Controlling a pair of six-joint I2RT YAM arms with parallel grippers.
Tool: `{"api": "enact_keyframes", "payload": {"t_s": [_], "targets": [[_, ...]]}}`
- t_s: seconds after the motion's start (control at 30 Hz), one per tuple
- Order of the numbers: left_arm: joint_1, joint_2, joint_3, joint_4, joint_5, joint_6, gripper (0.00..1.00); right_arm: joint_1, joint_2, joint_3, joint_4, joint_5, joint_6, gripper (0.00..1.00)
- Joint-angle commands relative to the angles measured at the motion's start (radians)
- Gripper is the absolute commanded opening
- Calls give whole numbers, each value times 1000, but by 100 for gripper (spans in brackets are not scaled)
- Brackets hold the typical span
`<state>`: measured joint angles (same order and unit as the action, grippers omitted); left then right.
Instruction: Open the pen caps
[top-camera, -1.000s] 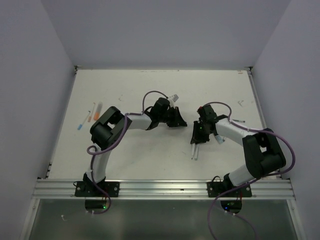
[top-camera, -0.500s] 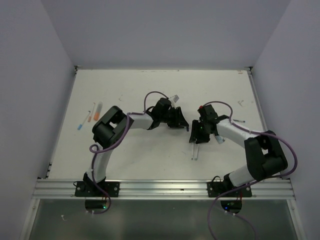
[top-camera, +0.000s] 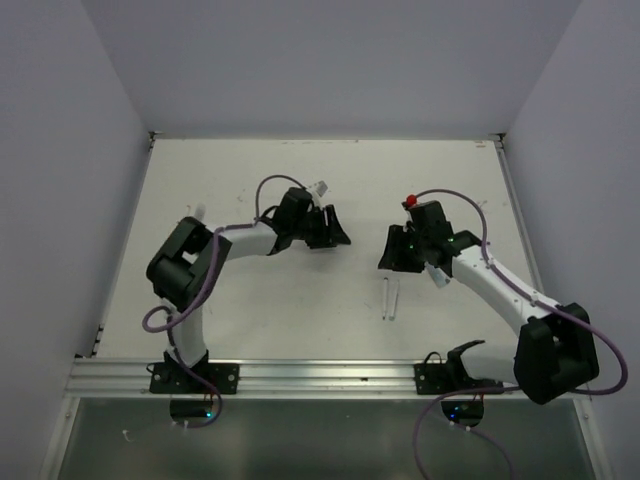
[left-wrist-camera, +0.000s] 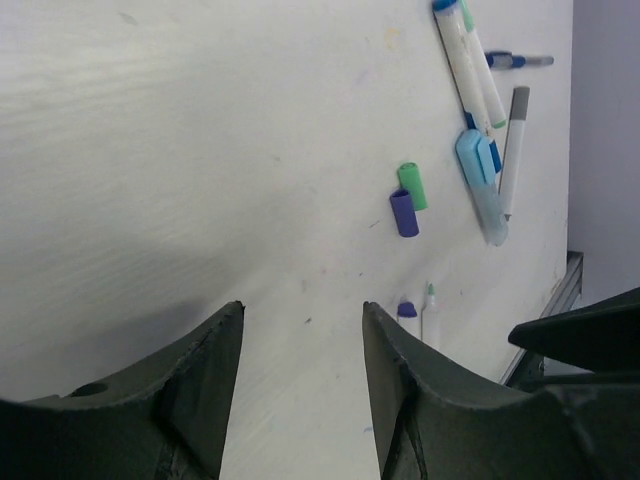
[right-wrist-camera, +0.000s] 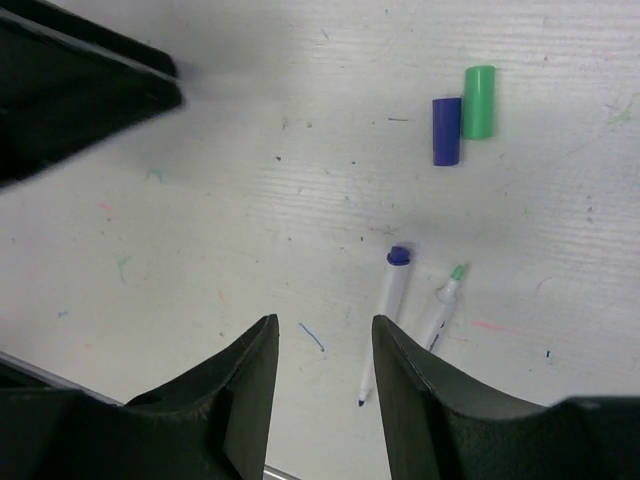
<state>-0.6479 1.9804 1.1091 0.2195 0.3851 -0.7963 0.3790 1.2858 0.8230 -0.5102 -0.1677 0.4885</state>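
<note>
Looking at the top view, both arms reach toward the middle of the white table (top-camera: 300, 170), with the left gripper (top-camera: 336, 232) and the right gripper (top-camera: 388, 256) pointed at each other and a gap of bare table between them.

Left gripper's fingers are spread apart and there's nothing between them, just tabletop showing through in its wrist cam. Same deal with the right gripper (right-wrist-camera: 326, 330): fingers parted, holding nothing.

The caps are off and lying flat on the table. The green cap (right-wrist-camera: 478, 101) and the dark blue cap (right-wrist-camera: 446, 131) sit side by side, touching along their long sides, with the blue one shifted a bit toward the camera. From the left wrist cam you get the same pair, well past the fingertips of that gripper (left-wrist-camera: 302, 312). I can't pick them out in the top view.

The two bare pens lie near each other, clear of the caps: the blue-tipped pen (right-wrist-camera: 386, 296) and the green-tipped pen (right-wrist-camera: 440, 304), both just beyond the right gripper's fingertips. In the top view they're the thin pale sticks right below that gripper.

Further off in the left wrist view there's a loose bunch of other markers (left-wrist-camera: 462, 50), including a light blue marker (left-wrist-camera: 484, 190).
</note>
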Motion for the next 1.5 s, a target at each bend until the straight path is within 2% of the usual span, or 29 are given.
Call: {"api": "enact_keyframes", "payload": {"t_s": [0.0, 0.07, 0.1, 0.13, 0.23, 0.33, 0.43, 0.53, 0.63, 0.83, 0.93, 1.07, 1.27, 1.47], "targets": [[155, -220, -49, -111, -69, 104, 55, 3, -57, 45, -30, -18, -25, 47], [207, -273, -26, -213, -152, 205, 56, 4, -63, 45, -27, -36, -30, 47], [249, -314, -14, -336, -191, 238, 56, 6, -63, 45, -16, -47, -30, 47], [270, -333, -3, -379, -268, 299, 56, 9, -60, 44, -8, -64, -28, 47], [345, -383, 24, -488, -342, 399, 54, 27, -39, 42, 27, -79, -30, 47], [445, -399, 43, -548, -350, 448, 56, 53, -2, 45, 52, -95, -34, 47], [549, -351, 104, -647, -327, 457, 57, 83, 30, 48, 71, -105, -37, 47], [632, -327, 112, -655, -302, 453, 57, 107, 46, 53, 87, -124, -41, 47], [681, -330, 103, -637, -357, 451, 57, 123, 61, 51, 102, -144, -47, 47], [697, -302, 143, -670, -491, 480, 55, 127, 84, 41, 133, -187, -57, 47], [697, -270, 166, -695, -528, 496, 50, 127, 101, 38, 150, -200, -62, 47], [699, -239, 163, -698, -601, 502, 50, 127, 122, 33, 159, -210, -77, 47], [715, -212, 147, -660, -604, 502, 51, 127, 138, 11, 180, -228, -77, 47], [755, -175, 138, -629, -532, 506, 53, 127, 142, -4, 188, -227, -84, 47]]}}
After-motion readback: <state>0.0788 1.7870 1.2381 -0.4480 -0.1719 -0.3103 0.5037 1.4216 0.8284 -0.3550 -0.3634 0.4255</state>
